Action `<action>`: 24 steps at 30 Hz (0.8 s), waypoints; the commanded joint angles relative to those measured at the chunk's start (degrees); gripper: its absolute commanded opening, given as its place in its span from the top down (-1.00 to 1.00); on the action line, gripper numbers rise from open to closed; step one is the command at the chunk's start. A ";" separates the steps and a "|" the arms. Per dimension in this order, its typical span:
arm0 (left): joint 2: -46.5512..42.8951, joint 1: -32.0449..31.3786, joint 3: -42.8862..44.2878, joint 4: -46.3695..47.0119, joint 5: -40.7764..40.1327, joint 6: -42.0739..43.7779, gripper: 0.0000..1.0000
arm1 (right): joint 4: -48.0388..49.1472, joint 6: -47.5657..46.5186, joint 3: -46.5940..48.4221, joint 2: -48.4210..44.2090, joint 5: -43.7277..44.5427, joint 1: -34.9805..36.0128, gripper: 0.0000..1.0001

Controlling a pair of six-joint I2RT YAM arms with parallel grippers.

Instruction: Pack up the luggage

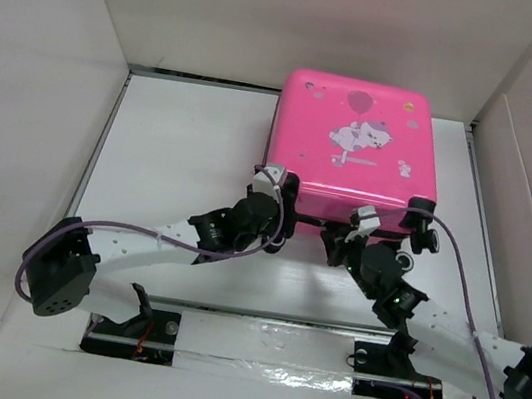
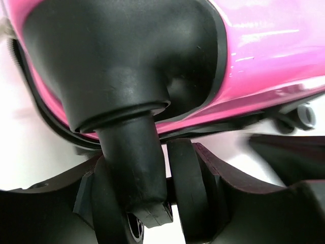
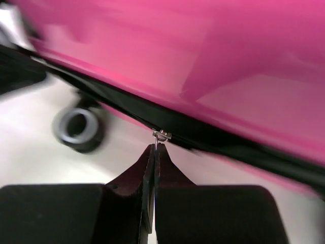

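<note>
1. The pink luggage (image 1: 357, 138) is lying flat and closed at the far middle of the white table (image 1: 185, 136), with its wheeled end facing the arms.
2. The left gripper (image 1: 277, 183) is clamping a black caster wheel (image 2: 185, 188) at the case's near left corner. The right gripper (image 1: 368, 218) is pressing its pads together on the tiny metal zipper pull (image 3: 161, 134), as far as I can judge.
3. The pull is looking thin and slick, so it is likely to slip free if the arm is dragging at an angle to the black zipper track (image 3: 218, 140).
4. The caster is probably swivelling on its stem, so the bracing hold could twist and let the case skid on the smooth table.
5. The shell is showing as glossy hard plastic with rounded corners. The wheel housing (image 2: 122, 56) is reading as matte, moulded and bulbous. Another wheel (image 3: 78, 128) is appearing grey-rimmed and blurred.
</note>
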 commanded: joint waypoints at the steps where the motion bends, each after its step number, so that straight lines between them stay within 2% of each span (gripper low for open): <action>1: 2.07 -2.55 6.46 21.15 32.61 0.63 1.00 | 16.16 1.96 5.51 5.06 -10.40 6.34 1.00; 4: 1.55 -0.08 6.64 24.76 39.12 -3.23 1.00 | 19.23 1.16 10.17 11.83 -13.39 9.15 1.00; 7: -1.43 2.20 5.06 27.49 42.30 -7.28 1.00 | 24.77 2.64 12.19 17.37 -16.83 11.00 1.00; 11: -7.58 4.58 -0.38 32.14 44.41 -12.03 1.00 | 33.73 5.12 14.39 24.05 -23.48 11.00 1.00; 15: -12.95 5.37 -3.37 31.10 42.84 -13.35 1.00 | 35.05 3.44 17.21 27.75 -23.95 11.53 1.00; 19: -18.92 5.37 -8.91 28.63 35.21 -12.73 1.00 | 31.99 2.92 11.42 22.76 -21.40 6.71 1.00; 22: -19.38 2.13 -11.38 27.05 30.03 -11.68 1.00 | 25.16 0.56 7.02 15.03 -27.53 -3.91 1.00; 24: -17.54 -1.21 -12.61 29.85 29.30 -12.46 1.00 | 16.66 -1.12 6.92 9.32 -32.11 -11.30 1.00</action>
